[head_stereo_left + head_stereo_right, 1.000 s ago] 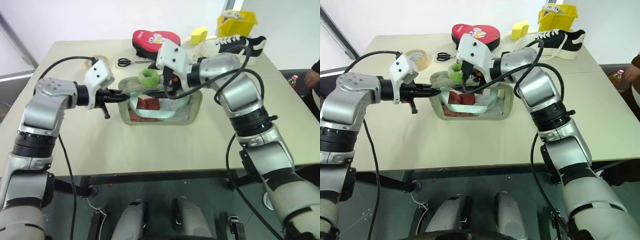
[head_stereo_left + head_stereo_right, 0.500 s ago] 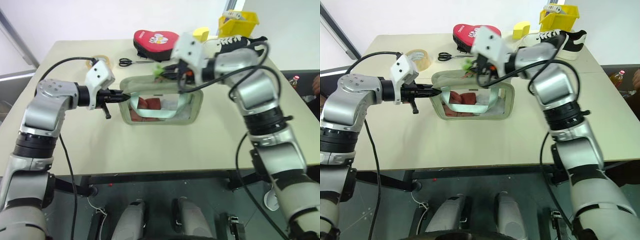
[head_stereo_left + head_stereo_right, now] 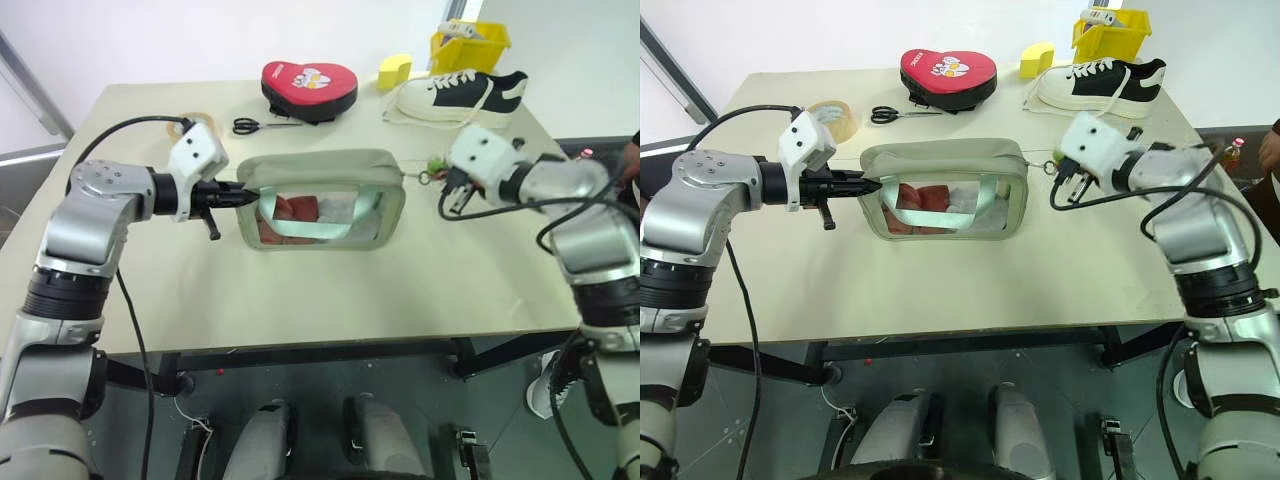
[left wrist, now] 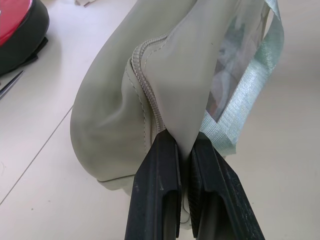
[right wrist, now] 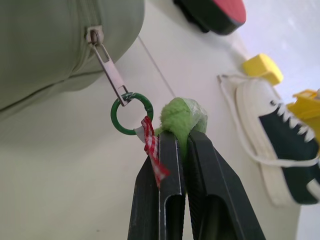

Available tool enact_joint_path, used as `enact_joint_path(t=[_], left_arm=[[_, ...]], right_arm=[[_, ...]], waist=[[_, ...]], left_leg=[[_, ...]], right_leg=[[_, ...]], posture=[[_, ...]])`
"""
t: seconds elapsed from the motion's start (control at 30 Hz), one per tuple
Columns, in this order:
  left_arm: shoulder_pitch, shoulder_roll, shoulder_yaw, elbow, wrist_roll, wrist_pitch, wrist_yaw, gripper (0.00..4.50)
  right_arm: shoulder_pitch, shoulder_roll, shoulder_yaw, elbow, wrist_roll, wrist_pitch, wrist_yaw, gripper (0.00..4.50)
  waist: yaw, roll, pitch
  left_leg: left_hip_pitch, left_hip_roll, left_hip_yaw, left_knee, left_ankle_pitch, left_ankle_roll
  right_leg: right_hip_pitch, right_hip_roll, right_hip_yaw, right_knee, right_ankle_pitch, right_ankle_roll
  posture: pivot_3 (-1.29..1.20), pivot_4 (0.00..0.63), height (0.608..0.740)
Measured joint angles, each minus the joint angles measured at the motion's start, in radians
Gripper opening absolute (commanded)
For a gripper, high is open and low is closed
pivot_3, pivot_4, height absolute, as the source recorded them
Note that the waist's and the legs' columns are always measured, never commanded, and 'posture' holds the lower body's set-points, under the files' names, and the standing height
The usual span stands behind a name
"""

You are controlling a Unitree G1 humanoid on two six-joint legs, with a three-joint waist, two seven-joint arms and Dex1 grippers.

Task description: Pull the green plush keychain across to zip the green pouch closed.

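Sage-green fabric: we find the green pouch [image 3: 325, 200] lying mid-desk [image 3: 300, 290], its top zipper drawn shut along its length, the slider at the pouch's right end. Through the clear window we see red and pale items.

Left gripper [image 4: 181, 150]: fingers [image 4: 155, 190] pinched tight on a fold of fabric at the pouch's left end, just beside the zipper seam.

Right gripper [image 5: 181, 145]: fingers [image 5: 210, 195] clamped on the green plush keychain [image 5: 182, 117], just off the pouch's right end. From the slider, a metal pull [image 5: 111, 70] runs to a green ring [image 5: 131, 114], and a red-checked ribbon [image 5: 152, 150] hangs by the charm.

At the far side of the desk we note a red heart-shaped case [image 3: 308, 85], scissors [image 3: 262, 124], a tape roll [image 3: 832, 116], a yellow block [image 3: 395, 70], a black-and-white sneaker [image 3: 455, 92] and a yellow bin [image 3: 470, 42].
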Motion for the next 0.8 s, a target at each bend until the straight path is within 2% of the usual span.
enact_joint_path(t=[0.17, 0.4, 0.53, 0.57, 0.6, 0.67, 0.73, 0.8], left_arm=[[-0.009, -0.003, -0.004, 0.008, 0.003, 0.003, -0.001, 0.0], [-0.009, -0.002, -0.004, 0.008, 0.004, 0.004, -0.001, 0.0], [-0.007, -0.003, -0.004, 0.005, 0.002, 0.004, 0.001, 0.0], [-0.008, -0.004, -0.004, 0.005, 0.002, 0.005, 0.002, 0.78], [-0.007, -0.004, -0.003, 0.005, 0.0, 0.006, 0.001, 1.04], [-0.007, -0.004, -0.002, 0.005, -0.009, 0.009, -0.007, 2.09], [-0.008, -0.003, -0.001, 0.009, -0.02, 0.009, -0.014, 3.13], [-0.016, 0.011, 0.001, 0.028, -0.031, 0.014, -0.031, 4.13]], right_arm=[[0.144, 0.25, 0.026, -0.006, 0.048, 0.062, -0.105, 0.05], [0.16, 0.258, 0.014, -0.037, 0.062, 0.102, -0.111, 0.05], [0.153, 0.214, -0.011, -0.039, 0.1, 0.134, -0.064, 1.45], [0.141, 0.191, -0.019, -0.04, 0.124, 0.159, -0.036, 2.06], [0.122, 0.161, -0.028, -0.046, 0.149, 0.188, -0.003, 2.44], [0.066, 0.094, -0.053, -0.07, 0.193, 0.229, 0.063, 3.57], [0.001, 0.02, -0.077, -0.1, 0.234, 0.251, 0.128, 4.5], [-0.043, -0.057, -0.098, -0.129, 0.287, 0.269, 0.209, 4.5]], waist=[[0.001, 0.0, 0.0], [0.001, -0.001, 0.0], [0.001, -0.001, 0.0], [0.001, 0.0, 0.0], [0.001, 0.0, 0.0], [0.001, 0.001, 0.001], [0.001, 0.001, 0.001], [0.001, 0.001, 0.001]], left_leg=[[0.0, 0.0, 0.0, 0.0, 0.0, 0.0], [0.0, 0.0, 0.0, 0.0, 0.0, 0.0], [0.0, 0.0, 0.0, 0.0, 0.0, 0.0], [0.0, 0.0, 0.0, 0.0, 0.0, 0.0], [0.0, 0.0, 0.0, 0.0, 0.0, 0.0], [0.0, 0.0, 0.0, 0.0, 0.0, 0.0], [0.0, 0.0, 0.0, 0.0, 0.0, 0.0], [0.0, 0.0, 0.0, -0.001, 0.0, 0.0]], right_leg=[[0.0, 0.0, 0.0, 0.0, 0.0, 0.0], [0.0, 0.0, 0.0, 0.0, 0.0, 0.0], [0.001, 0.0, 0.0, 0.0, 0.0, 0.0], [0.001, 0.0, 0.0, 0.0, 0.0, 0.0], [0.0, 0.0, 0.0, 0.0, 0.0, 0.0], [0.0, 0.0, 0.0, -0.001, 0.0, 0.0], [0.0, 0.0, 0.0, -0.001, 0.0, 0.0], [0.0, 0.0, -0.001, -0.002, 0.0, 0.0]], posture=[[0.0, 0.15, 0.74], [0.0, 0.15, 0.74], [0.0, 0.15, 0.74], [0.0, 0.15, 0.74], [0.0, 0.15, 0.74], [0.0, 0.15, 0.74], [0.0, 0.15, 0.74], [0.0, 0.15, 0.74]])
